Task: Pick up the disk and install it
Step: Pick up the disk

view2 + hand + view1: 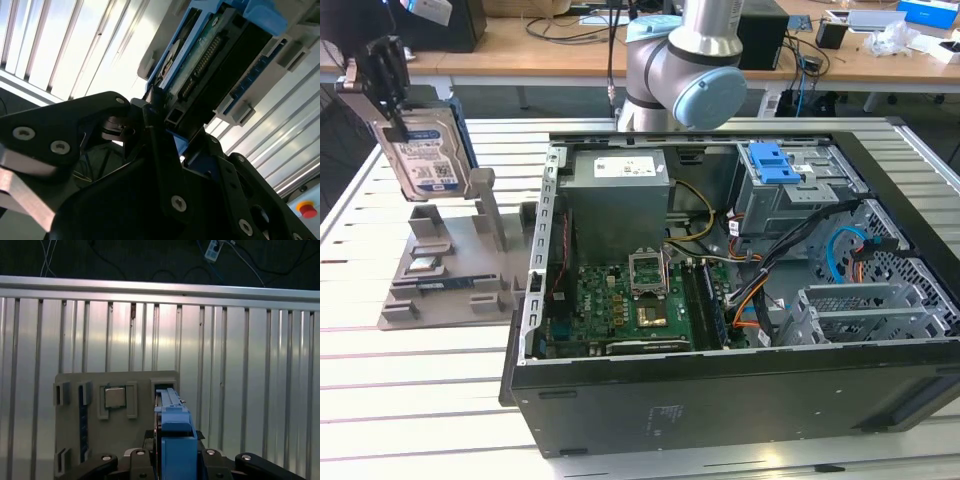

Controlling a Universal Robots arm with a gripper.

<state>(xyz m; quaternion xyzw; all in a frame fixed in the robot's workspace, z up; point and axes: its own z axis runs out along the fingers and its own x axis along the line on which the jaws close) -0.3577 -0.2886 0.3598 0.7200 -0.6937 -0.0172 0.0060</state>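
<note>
The slatted white metal table stands before cluttered desks. Over it the black gripper (390, 105) is clamped on the flat silver disk with blue rails (425, 150), which hangs beneath it, clear above the grey moulded holder (450, 270). Pick-up looks done. Installing is not: the open black computer case (720, 400) lies well apart from the hand.
</note>
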